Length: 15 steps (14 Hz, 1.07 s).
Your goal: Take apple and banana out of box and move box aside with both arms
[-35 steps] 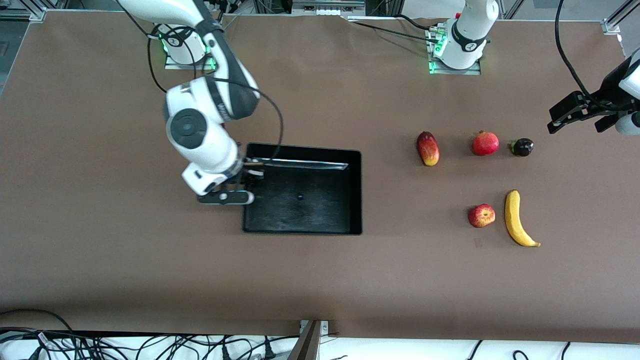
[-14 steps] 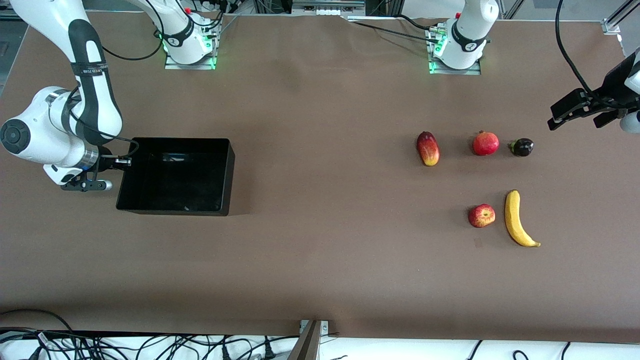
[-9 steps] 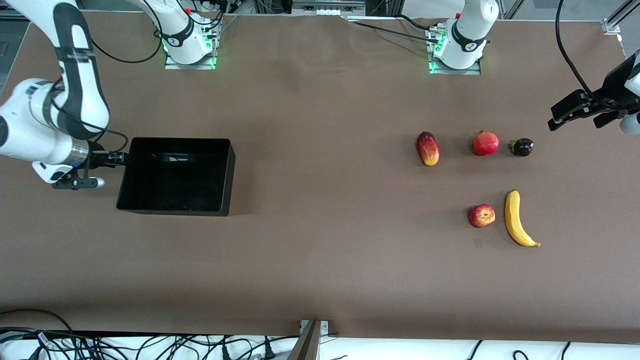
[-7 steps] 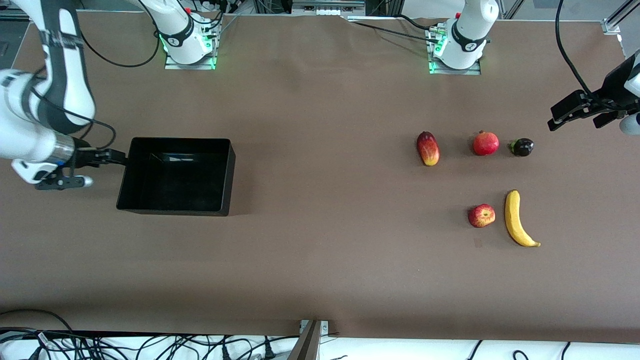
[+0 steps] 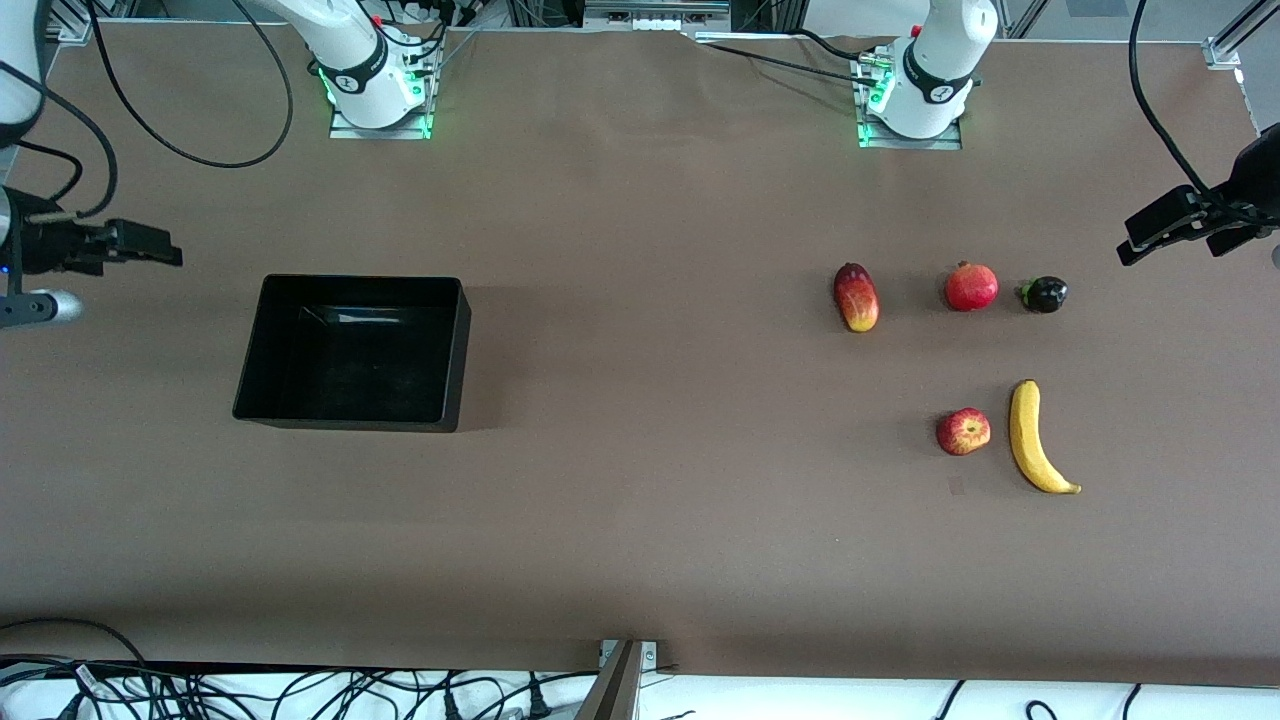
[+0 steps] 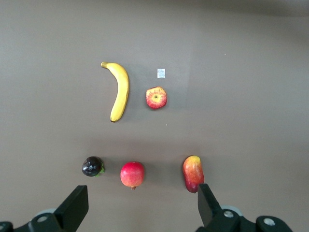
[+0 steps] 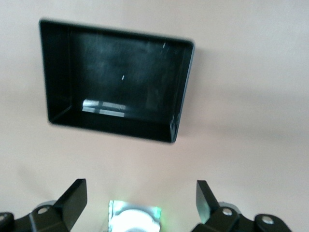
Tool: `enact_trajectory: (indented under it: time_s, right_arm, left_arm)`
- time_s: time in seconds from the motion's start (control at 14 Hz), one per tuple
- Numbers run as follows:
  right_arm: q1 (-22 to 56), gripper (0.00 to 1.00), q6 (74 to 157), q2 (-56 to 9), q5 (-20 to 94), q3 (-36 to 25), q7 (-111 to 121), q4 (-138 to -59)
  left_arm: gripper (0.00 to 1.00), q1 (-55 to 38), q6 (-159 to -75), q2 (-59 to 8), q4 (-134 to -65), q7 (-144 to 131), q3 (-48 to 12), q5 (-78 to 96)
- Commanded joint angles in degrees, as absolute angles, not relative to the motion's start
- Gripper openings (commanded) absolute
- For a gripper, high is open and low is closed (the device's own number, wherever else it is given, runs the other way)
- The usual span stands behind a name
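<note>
Now our right gripper [image 5: 150, 245] hangs with fingers apart over the table at the right arm's end, clear of the box [image 5: 350, 352], which sits empty just past its fingertips toward mid-table. Well away from it, toward the left arm's end, the apple [image 5: 963, 431] and banana [image 5: 1036, 437] lie side by side on the table, beneath and somewhat forward of our left gripper [image 5: 1170, 225], also spread wide and holding nothing. We judge the work seemingly finished; the step in hand is retreating, so we should lift both arms straight off without brushing anything
</note>
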<state>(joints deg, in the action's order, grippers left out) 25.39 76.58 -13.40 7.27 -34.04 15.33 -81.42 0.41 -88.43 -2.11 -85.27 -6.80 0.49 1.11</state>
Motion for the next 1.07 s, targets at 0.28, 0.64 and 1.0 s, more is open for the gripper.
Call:
enact_trajectory:
  time_s: [0.28,0.64,1.0]
  right_arm:
    - [9.0,1.0,83.2,-6.35,-3.16,-10.49,8.99,-87.15]
    - [-2.72,1.0,93.16,2.9,-3.16,-1.67,8.96,-99.14]
    - [-4.57,1.0,93.52,4.75,-2.72,-1.49,9.14,-98.0]
  left_arm:
    - [1.0,0.7,-88.24,-2.02,-85.17,-6.77,0.35,2.37]
    - [1.0,0.7,-88.24,-2.11,-85.17,-6.86,0.35,2.37]
    - [1.0,0.7,-88.24,-2.2,-85.17,-6.94,0.26,2.37]
